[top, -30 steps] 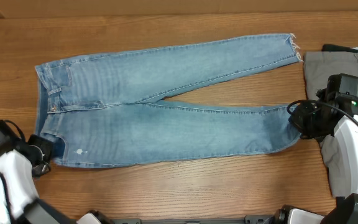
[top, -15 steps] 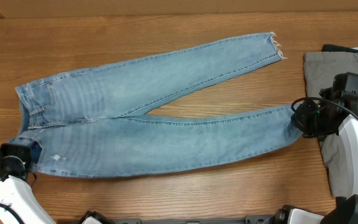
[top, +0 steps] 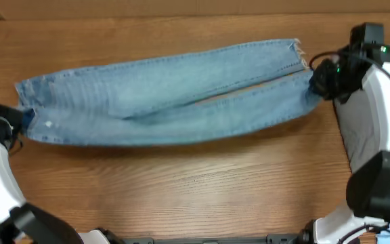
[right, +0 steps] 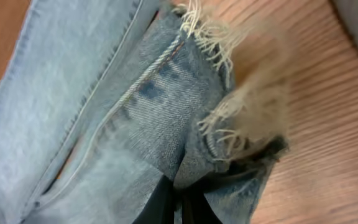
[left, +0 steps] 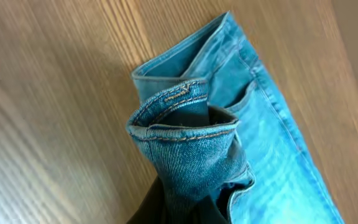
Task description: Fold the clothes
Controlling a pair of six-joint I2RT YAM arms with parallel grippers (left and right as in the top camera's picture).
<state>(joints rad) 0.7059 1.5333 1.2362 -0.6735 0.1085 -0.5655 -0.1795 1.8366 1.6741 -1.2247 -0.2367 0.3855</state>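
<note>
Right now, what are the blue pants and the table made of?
The jeans look like denim, a sturdy woven cotton: faded matte blue, tan stitching on the waistband, and a frayed hem with loose white threads. The table looks like wood, or maybe a wood-look top: brown with long grain lines and a smooth finish.

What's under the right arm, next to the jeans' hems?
A strip of grey cloth shows on the table, right of the jeans, beside the right arm. The arm covers the rest, so its shape and extent are hidden.
</note>
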